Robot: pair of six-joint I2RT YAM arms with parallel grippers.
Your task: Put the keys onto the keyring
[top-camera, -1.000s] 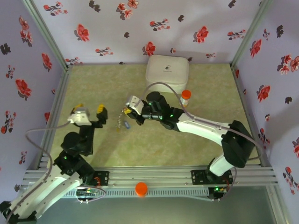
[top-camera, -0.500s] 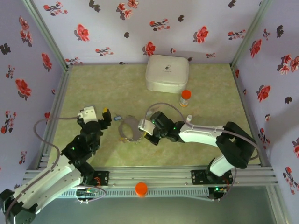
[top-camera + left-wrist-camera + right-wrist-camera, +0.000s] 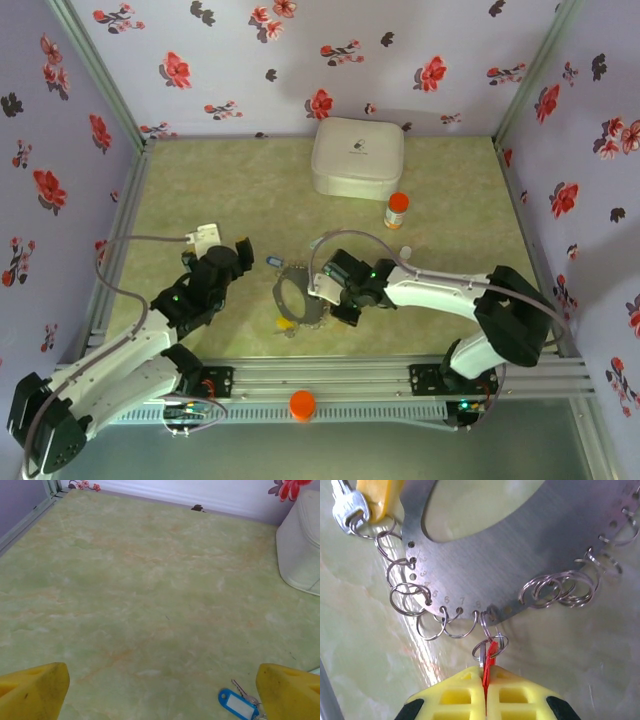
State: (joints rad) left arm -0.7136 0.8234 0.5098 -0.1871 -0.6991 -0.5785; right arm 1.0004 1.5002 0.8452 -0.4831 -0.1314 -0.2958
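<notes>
Green marbled desk, floral walls. L tool wide open, nothing btwn pads; blue key just beside its rt pad. Keyring flat on desk, centre, yellow key at its rim. R tool clamped on red key at ring's edge.

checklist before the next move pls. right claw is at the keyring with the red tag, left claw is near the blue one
1. Right claw gripping the red key tag: ok, shut on it.
2. Red key tag's split ring threaded through a hole in the keyring: cannot tell, the rings overlap at the rim.
3. Keyring lying flat on the table: ok.
4. Left claw open and empty: ok.
5. Blue key tag attached to the keyring's rim, beside the left claw's right finger: ok.
</notes>
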